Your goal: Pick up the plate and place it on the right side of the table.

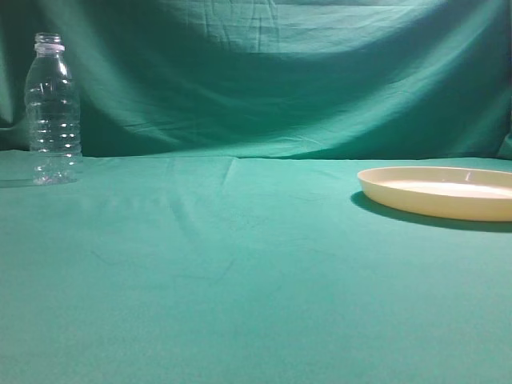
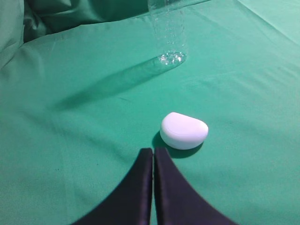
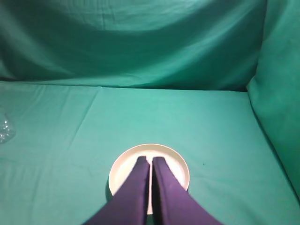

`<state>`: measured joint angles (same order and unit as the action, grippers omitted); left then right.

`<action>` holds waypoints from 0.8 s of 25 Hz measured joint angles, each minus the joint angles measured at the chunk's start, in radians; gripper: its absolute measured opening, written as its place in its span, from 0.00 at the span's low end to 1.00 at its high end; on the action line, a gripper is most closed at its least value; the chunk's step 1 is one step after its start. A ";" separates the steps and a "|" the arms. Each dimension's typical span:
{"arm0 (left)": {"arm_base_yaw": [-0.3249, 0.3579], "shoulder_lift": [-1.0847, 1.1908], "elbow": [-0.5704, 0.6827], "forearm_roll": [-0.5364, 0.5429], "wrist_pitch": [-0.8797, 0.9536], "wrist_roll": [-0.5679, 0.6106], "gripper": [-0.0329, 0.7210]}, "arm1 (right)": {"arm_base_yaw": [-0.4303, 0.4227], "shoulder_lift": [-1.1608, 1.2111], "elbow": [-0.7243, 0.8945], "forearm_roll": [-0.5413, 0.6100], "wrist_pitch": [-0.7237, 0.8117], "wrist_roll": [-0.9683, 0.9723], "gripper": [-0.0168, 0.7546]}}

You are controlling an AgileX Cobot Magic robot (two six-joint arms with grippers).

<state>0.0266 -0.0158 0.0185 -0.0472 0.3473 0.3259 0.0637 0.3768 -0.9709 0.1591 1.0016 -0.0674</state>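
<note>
The cream plate [image 1: 436,192] lies flat on the teal table [image 1: 240,272] at the far right of the exterior view. In the right wrist view the plate [image 3: 176,164] lies below my right gripper [image 3: 150,159], which is shut and empty, its fingers over the plate's middle and apart from it. My left gripper [image 2: 153,150] is shut and empty above the cloth on the left side. Neither gripper shows in the exterior view.
A clear plastic bottle [image 1: 53,112] stands upright at the far left; its base also shows in the left wrist view [image 2: 171,51]. A small white rounded lump [image 2: 183,130] lies on the cloth just beyond the left gripper's tips. Green cloth backdrop behind.
</note>
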 joint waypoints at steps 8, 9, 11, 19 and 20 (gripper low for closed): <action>0.000 0.000 0.000 0.000 0.000 0.000 0.04 | 0.000 -0.161 0.078 0.004 0.003 -0.006 0.02; 0.000 0.000 0.000 0.000 0.000 0.000 0.04 | 0.000 -0.163 0.088 0.004 -0.011 -0.013 0.02; 0.000 0.000 0.000 0.000 0.000 0.000 0.04 | 0.000 -0.168 0.119 0.006 -0.051 -0.041 0.02; 0.000 0.000 0.000 0.000 0.000 0.000 0.04 | -0.017 -0.259 0.363 0.054 -0.248 -0.116 0.02; 0.000 0.000 0.000 0.000 0.000 0.000 0.04 | -0.029 -0.291 0.405 0.058 -0.278 -0.118 0.02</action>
<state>0.0266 -0.0158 0.0185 -0.0472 0.3473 0.3259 0.0348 0.0857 -0.5662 0.2169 0.7232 -0.1853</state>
